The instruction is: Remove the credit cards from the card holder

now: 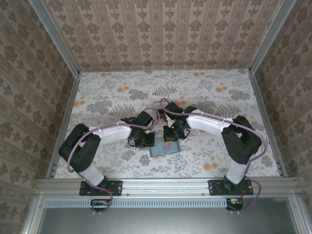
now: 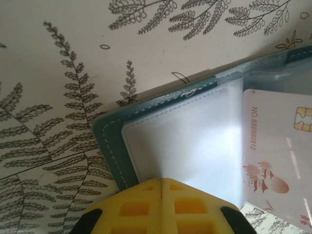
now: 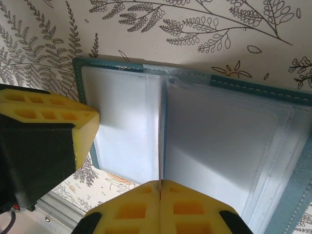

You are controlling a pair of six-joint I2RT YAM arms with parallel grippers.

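Card holder lay open at centre frame on the floral table. Left gripper, bottom centre, was pressed together, its tips at the lower edge of a clear pocket. A chip-bearing credit card showed at right. Right gripper pinched the upright credit card.

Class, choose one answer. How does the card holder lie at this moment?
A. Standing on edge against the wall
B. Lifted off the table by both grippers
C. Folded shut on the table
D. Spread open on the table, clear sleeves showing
D: the card holder is spread open on the table, with its clear sleeves facing up inside the teal rim.
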